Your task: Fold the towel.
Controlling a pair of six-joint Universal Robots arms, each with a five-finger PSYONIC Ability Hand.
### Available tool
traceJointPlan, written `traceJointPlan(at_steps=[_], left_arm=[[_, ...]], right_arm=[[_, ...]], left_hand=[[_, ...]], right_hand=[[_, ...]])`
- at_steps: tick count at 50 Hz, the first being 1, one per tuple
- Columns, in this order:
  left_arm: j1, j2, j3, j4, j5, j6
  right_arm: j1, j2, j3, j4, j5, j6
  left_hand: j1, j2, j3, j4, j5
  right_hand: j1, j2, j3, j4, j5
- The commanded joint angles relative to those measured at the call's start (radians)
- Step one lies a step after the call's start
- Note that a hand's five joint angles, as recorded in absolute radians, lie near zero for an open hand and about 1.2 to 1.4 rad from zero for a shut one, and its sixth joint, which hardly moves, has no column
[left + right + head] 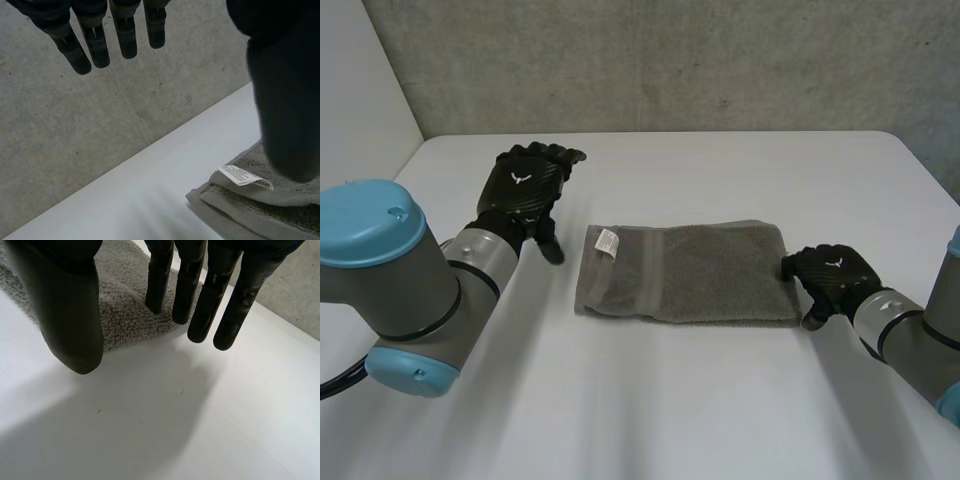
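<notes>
Black left hand (525,190) hangs above the white counter (650,400), just beside the towel's label end. Its fingers (95,47) are straight and hold nothing. The grey towel (690,275) lies mid-counter, already doubled in layers, so I judge one fold is done and another remains. Its white label (245,177) carries print too small to read. The right hand (830,275) sits at the towel's right edge, fingers (206,305) partly curled and gripping nothing. Next it must pinch that edge and carry it toward the label.
</notes>
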Motion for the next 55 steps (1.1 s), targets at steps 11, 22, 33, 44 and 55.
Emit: traceJointPlan(at_steps=[11,22,33,44,55], left_arm=[[0.003,-0.008,-0.013,0.0,0.002,-0.057],[0.005,-0.018,-0.013,0.0,0.002,-0.061],[0.003,-0.028,-0.013,0.001,-0.004,-0.064],[0.009,-0.026,-0.014,0.0,-0.006,-0.066],[0.015,-0.003,-0.011,-0.002,-0.009,-0.061]], right_arm=[[0.021,0.004,-0.014,0.001,0.0,0.09],[0.041,0.001,-0.008,0.004,0.005,0.094],[0.05,0.01,-0.012,-0.006,0.003,0.093],[0.032,0.004,-0.02,-0.011,0.006,0.09],[0.053,-0.084,-0.101,0.024,0.091,-0.088]], left_hand=[[0.01,0.014,0.025,0.008,-0.125],[0.195,0.199,0.21,0.193,0.059],[0.647,0.651,0.662,0.646,0.512],[0.844,0.848,0.859,0.842,0.708],[0.679,0.683,0.694,0.677,0.544]], right_hand=[[-0.025,-0.004,-0.016,-0.017,-0.024],[-0.022,-0.001,-0.013,-0.014,-0.021],[0.078,0.098,0.086,0.086,0.079],[0.752,0.773,0.761,0.76,0.753],[0.752,0.773,0.761,0.76,0.753]])
